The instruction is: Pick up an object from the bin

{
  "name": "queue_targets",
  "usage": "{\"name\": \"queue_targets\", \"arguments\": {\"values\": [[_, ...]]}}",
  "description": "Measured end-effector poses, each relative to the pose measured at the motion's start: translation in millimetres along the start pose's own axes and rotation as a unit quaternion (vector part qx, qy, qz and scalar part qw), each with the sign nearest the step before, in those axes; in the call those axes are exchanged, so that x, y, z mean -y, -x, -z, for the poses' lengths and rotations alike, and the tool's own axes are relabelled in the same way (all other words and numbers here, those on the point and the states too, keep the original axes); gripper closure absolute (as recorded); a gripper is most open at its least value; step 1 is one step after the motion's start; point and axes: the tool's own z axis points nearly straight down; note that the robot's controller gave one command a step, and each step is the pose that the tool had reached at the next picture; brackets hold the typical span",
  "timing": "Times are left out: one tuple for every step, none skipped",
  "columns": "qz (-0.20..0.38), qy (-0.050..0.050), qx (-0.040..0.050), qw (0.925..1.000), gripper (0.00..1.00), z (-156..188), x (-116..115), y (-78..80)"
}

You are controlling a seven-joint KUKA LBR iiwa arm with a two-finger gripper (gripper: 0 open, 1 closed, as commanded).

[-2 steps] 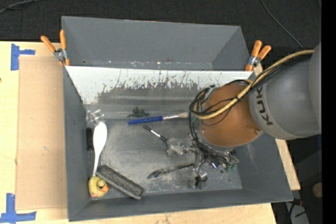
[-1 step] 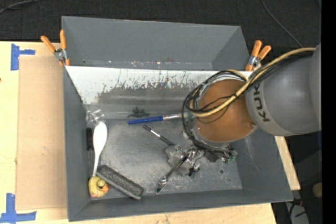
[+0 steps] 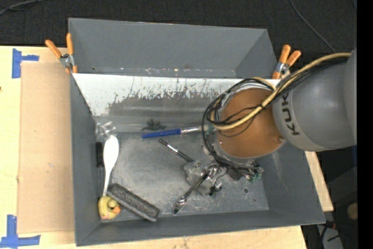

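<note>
My gripper (image 3: 211,174) is low in the bin's right half, just below the orange cover. It sits over the upper end of a thin metal utensil (image 3: 187,195) that lies slanted on the floor, its small bowl toward the front. A thin dark rod (image 3: 175,151) lies just left of the gripper. A blue pen (image 3: 168,133) lies flat behind it, near the back wall. Whether the gripper touches the utensil is hidden by its own body.
Along the left wall lie a white plastic spoon (image 3: 109,155) and a black stick (image 3: 98,154). A dark grey bar (image 3: 134,202) and a small yellow thing (image 3: 108,207) lie at the front left. A small dark scrap (image 3: 153,124) lies by the back wall.
</note>
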Motion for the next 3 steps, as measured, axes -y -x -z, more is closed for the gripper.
{"name": "queue_targets", "arguments": {"values": [[-0.001,0.001,-0.0012,1.0000,1.00,10,-1,-0.5],[-0.001,0.004,-0.0044,1.0000,1.00,33,-3,-2.0],[-0.002,0.002,-0.0017,1.0000,1.00,61,-2,0.0]]}}
